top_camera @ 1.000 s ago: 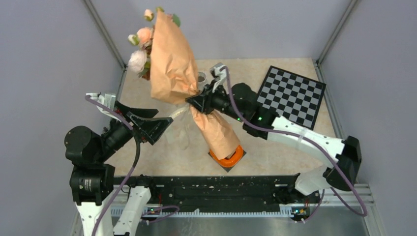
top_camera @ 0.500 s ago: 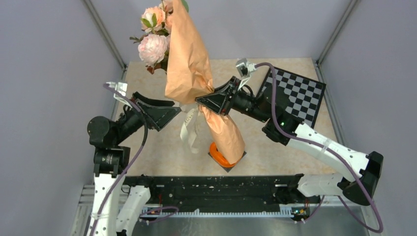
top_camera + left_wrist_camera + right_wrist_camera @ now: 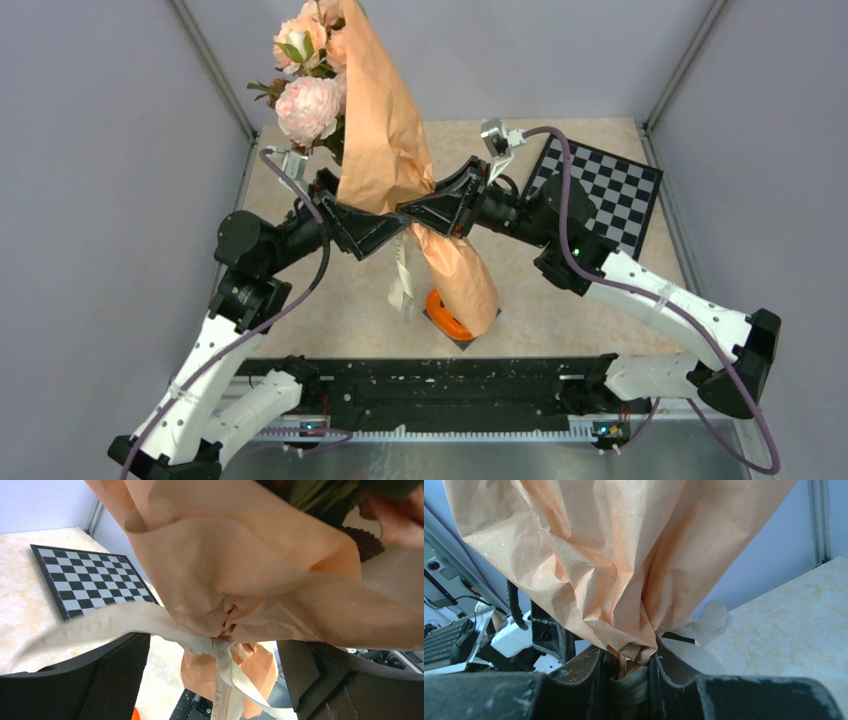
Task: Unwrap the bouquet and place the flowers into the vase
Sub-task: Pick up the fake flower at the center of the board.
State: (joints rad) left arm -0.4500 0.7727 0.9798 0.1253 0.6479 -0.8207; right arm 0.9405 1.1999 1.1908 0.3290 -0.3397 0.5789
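Bouquet (image 3: 385, 140): we hold it upright above the table, right gripper (image 3: 428, 212) clamped on its cinched waist, left gripper (image 3: 372, 228) spread wide at the ribbon (image 3: 405, 285). Paper on; untying, unwrapping, potting remain.

The bouquet (image 3: 385, 140) is wrapped in peach-tan paper — its ribbon (image 3: 135, 620) is cream. A board (image 3: 610, 185) is checked black and white.

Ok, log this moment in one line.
step: unwrap, ribbon tied | right gripper: shut on bouquet at cinch | left gripper: open, straddling ribbon knot | flowers: wrapped
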